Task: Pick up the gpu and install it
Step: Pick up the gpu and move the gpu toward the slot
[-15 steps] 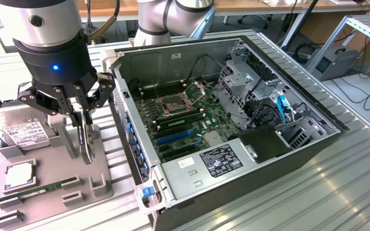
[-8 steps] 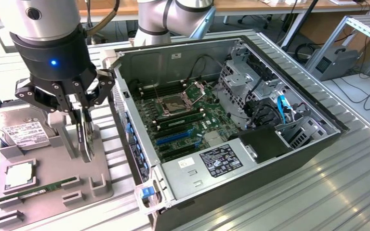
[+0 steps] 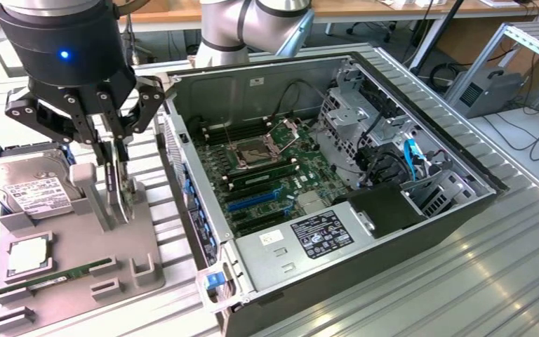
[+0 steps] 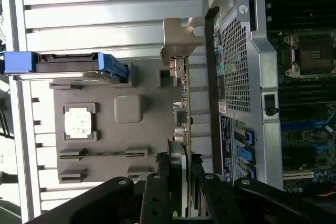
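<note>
The gpu point(image 3: 120, 193) is a thin dark card standing on edge at the grey holder tray point(image 3: 82, 281), to the exterior view's left of the open computer case point(image 3: 344, 175). My gripper point(image 3: 113, 165) comes down over it from above, one finger on each side of the card, and is shut on it. The wrist view looks along the gpu point(image 4: 184, 103) edge-on. Its silvery-beige bracket point(image 4: 178, 38) is at the far end, and the gripper point(image 4: 182, 163) clamps the near end. I cannot tell whether the card still rests in its slot.
On the tray lie a hard drive point(image 3: 26, 186), a CPU point(image 3: 28, 256) and a green RAM stick point(image 3: 54, 275). The case lies open on its side, with the motherboard point(image 3: 269, 168) and blue slots point(image 3: 250, 200) exposed. Its perforated rear wall point(image 4: 236, 61) stands close beside the card.
</note>
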Robot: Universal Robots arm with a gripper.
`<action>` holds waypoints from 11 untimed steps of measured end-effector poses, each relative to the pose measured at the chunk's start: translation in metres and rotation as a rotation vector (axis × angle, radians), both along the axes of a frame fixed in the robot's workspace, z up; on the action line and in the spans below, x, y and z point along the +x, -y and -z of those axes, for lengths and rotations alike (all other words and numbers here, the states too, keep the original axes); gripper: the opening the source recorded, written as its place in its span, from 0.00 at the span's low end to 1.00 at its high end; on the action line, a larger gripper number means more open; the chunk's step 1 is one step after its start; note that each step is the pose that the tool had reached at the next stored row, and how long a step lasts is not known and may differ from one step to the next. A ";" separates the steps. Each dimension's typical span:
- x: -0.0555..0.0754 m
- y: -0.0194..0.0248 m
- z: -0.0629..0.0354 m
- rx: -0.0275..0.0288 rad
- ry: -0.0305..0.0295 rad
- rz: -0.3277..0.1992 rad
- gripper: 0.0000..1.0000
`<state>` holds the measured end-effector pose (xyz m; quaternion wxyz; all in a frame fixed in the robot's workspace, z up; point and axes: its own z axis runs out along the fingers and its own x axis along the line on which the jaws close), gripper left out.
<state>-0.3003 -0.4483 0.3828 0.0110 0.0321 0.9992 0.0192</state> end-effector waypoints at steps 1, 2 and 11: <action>0.000 0.0000 -0.0039 0.0000 0.0000 0.000 0.27; 0.000 0.0000 -0.0069 -0.0001 -0.0001 0.000 0.27; 0.000 0.0000 -0.0147 0.0000 0.0000 0.000 0.27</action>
